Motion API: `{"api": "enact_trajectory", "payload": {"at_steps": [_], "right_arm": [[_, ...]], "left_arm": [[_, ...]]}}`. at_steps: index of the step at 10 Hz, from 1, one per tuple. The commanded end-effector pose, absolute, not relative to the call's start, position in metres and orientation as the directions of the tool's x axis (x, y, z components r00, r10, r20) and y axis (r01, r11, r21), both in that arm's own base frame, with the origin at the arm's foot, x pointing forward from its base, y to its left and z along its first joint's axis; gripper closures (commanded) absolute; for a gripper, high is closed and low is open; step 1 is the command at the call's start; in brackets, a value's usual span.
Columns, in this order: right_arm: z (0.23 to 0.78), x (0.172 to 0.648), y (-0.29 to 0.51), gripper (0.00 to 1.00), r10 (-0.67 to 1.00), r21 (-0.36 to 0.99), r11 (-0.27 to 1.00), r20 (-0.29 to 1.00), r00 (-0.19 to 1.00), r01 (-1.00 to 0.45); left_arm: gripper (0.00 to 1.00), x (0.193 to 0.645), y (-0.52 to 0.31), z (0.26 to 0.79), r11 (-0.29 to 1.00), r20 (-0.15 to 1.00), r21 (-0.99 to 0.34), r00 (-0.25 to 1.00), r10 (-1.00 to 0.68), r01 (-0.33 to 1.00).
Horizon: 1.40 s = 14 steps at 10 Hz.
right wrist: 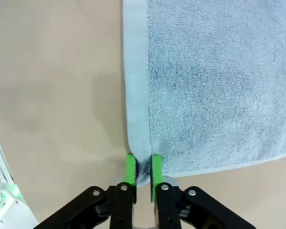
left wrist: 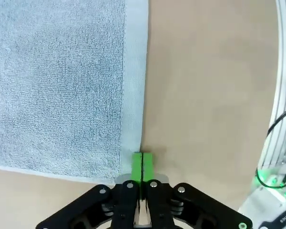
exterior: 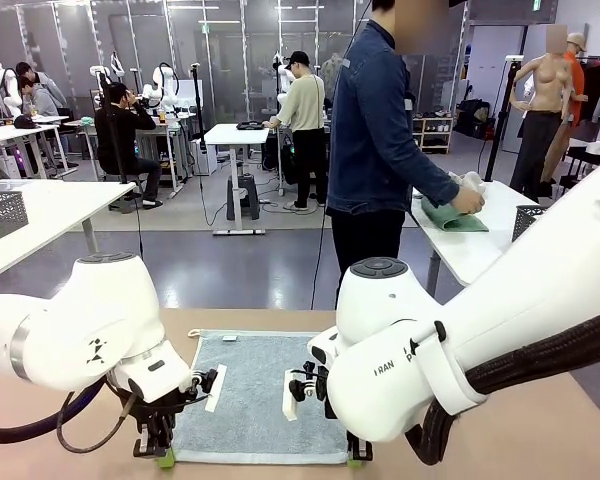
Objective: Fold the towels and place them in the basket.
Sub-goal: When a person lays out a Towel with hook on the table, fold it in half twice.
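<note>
We are noting the pale blue-grey towel lying flat on the tan table between the arms. Its long axis seems to be running away from us toward the far edge.

The left gripper is sitting at the near-left corner with its pads pressed together right at the hem. We are not making out whether cloth is caught.

The right gripper is pinching the near-right corner, jaws narrow and hem bunched between them.

Each arm is standing nearest its own corner, so we are judging the fold to run straight forward, near edge over far.
</note>
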State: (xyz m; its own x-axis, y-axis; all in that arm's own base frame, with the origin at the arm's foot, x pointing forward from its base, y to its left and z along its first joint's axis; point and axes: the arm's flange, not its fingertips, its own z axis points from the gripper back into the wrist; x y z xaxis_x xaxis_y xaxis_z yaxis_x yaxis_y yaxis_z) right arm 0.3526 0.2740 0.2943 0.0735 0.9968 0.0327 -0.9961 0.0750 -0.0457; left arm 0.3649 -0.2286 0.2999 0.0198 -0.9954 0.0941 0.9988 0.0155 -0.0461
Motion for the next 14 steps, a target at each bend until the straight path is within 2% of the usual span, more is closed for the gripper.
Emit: {"api": "enact_trajectory", "payload": {"at_steps": [1, 5, 6, 8, 9, 13, 14], "right_arm": [[0.286, 0.356, 0.276, 1.0, 0.995, -0.047, 0.096, 0.013, 0.095, -0.994], [0.301, 0.355, 0.278, 1.0, 0.995, -0.06, 0.095, -0.013, 0.096, -0.994], [0.314, 0.353, 0.277, 1.0, 0.996, -0.063, 0.086, 0.004, 0.085, -0.994], [0.352, 0.341, 0.278, 1.0, 0.999, -0.109, 0.041, 0.027, 0.038, -0.993], [0.367, 0.34, 0.278, 1.0, 0.998, -0.139, 0.053, 0.044, 0.048, -0.989], [0.362, 0.35, 0.28, 1.0, 0.997, -0.087, 0.056, 0.049, 0.052, -0.995], [0.363, 0.351, 0.28, 1.0, 0.997, -0.089, 0.056, 0.054, 0.051, -0.994]], "left_arm": [[1.0, 0.363, -0.222, 0.295, -0.004, 0.108, -0.06, 0.002, -0.994, 0.998], [1.0, 0.358, -0.222, 0.317, -0.012, 0.138, -0.044, -0.006, -0.99, 0.999], [1.0, 0.354, -0.223, 0.336, 0.001, 0.164, -0.021, 0.005, -0.986, 1.0], [1.0, 0.348, -0.222, 0.364, -0.004, 0.185, -0.089, 0.012, -0.983, 0.996], [1.0, 0.345, -0.223, 0.377, -0.027, 0.19, -0.069, -0.013, -0.982, 0.997], [1.0, 0.358, -0.226, 0.375, -0.05, 0.141, -0.072, -0.039, -0.989, 0.996], [0.81, 0.363, -0.227, 0.374, -0.049, 0.151, -0.048, -0.041, -0.988, 0.998]]}}
